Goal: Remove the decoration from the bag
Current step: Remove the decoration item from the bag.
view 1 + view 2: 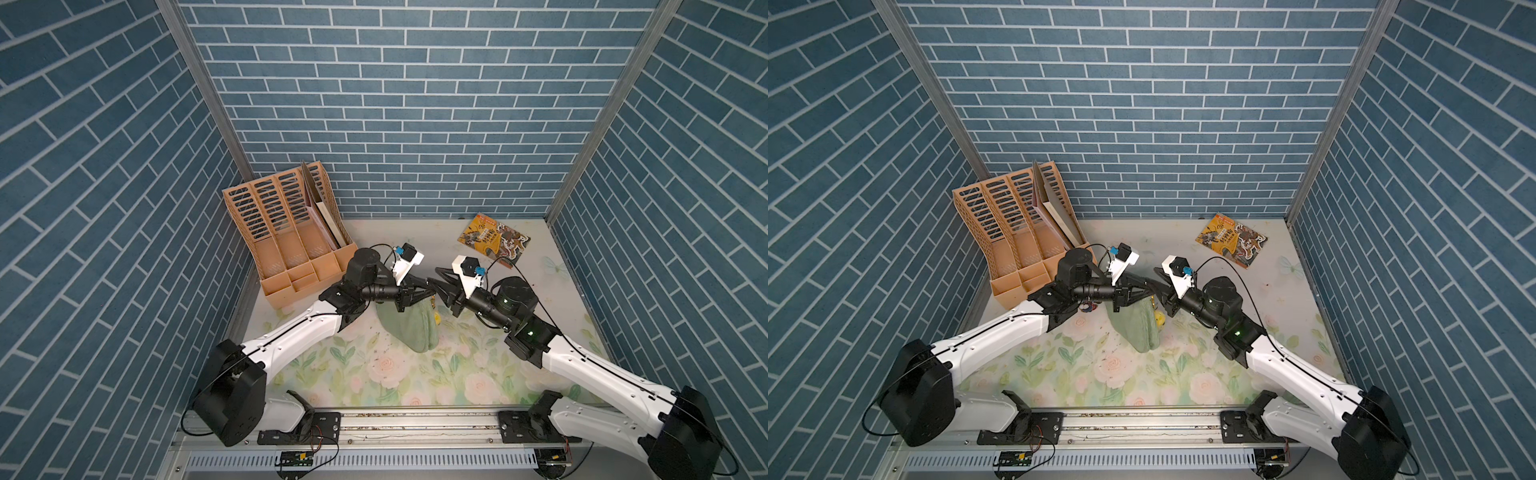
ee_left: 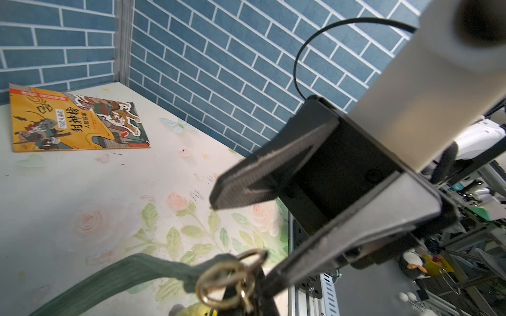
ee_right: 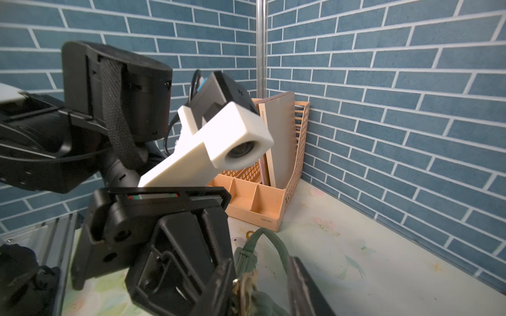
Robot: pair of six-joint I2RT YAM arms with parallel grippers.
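The sage-green bag (image 1: 411, 328) hangs crumpled at mid-table, its lower end above the floral surface. My left gripper (image 1: 428, 291) is shut on the brass clasp rings (image 2: 227, 281) at the end of the strap (image 2: 109, 279). A small yellow decoration (image 1: 437, 319) dangles beside the bag just under the rings; it shows too in a top view (image 1: 1159, 319) and, blurred, in the left wrist view (image 2: 197, 310). My right gripper (image 3: 262, 290) faces the left one tip to tip, open. The rings and a loop of strap (image 3: 273, 243) lie between its fingers, unpinched.
A peach file rack (image 1: 291, 249) holding boards stands at the back left corner. A picture book (image 1: 494, 241) lies flat at the back right. Blue brick walls close three sides. A metal rail (image 1: 415, 424) runs along the front edge.
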